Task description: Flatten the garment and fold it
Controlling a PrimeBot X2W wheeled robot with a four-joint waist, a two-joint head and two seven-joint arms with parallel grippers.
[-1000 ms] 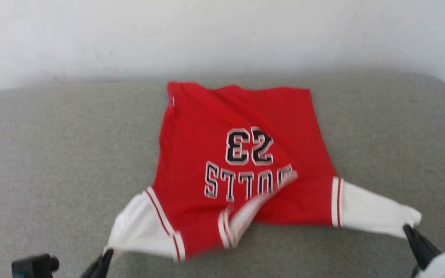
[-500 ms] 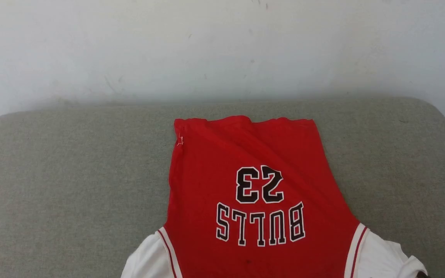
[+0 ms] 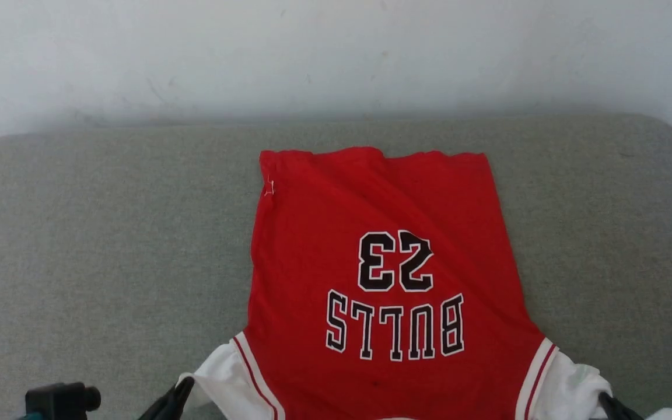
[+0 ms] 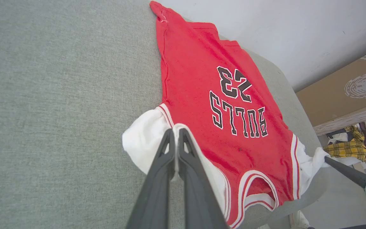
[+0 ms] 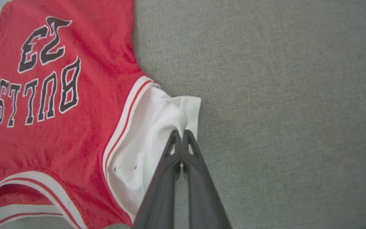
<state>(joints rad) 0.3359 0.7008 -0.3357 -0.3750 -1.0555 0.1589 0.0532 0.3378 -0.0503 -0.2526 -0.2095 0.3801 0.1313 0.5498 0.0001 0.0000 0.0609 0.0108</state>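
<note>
— Where is the garment found?

— It is laid out on the grey padded surface, red body spread. Its hem is turned toward the wall and its neckline toward the robot. The lettering, "BULLS 23", is faced upward and is read upside down from the head view.

— How are the sleeves held?

— The left-side sleeve is pinched by the left gripper, whose fingers are pressed together on white cloth just beside the striped trim. The right-side sleeve is bunched at its edge, and a fold of it is clamped by the right gripper, fingers closed tight.

— Is the cloth smoothed?

— Shallow creases are seen near the hem; the rest of the body is drawn flat between the two grips.

— What is seen around it?

— The grey surface is seen on either side of it. Past the surface's edge, in the left wrist view, a brown board and a yellow plaid cloth are made out.
</note>
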